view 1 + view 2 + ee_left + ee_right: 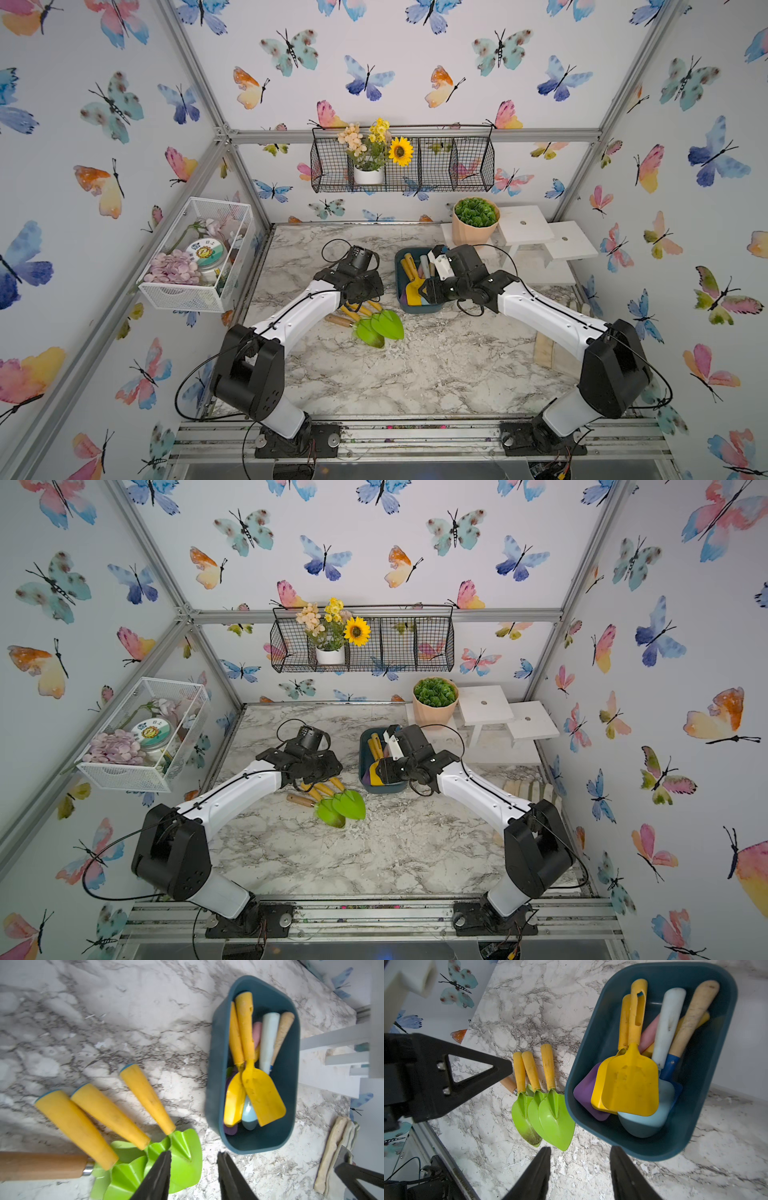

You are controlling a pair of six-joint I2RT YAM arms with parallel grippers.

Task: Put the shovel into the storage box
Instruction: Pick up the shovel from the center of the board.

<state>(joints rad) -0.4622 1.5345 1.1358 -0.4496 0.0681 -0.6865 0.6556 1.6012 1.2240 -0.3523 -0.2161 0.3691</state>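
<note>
Hovering | left hand [194, 1153] ajar, empty | right hand [580, 1148] ajar, empty, hiding part of storage box [417, 308]

Marble-pattern tabletop [436, 365] carries: storage box [417, 309] (rear-ctr), 3 green shovels [380, 326] w/ wood-handled tool [337, 320] touching, white stand [525, 224] at rear corner.

White arm shells [307, 320], black joints [249, 374], black cables [177, 395]; screws [440, 1066] probably silver.
</note>
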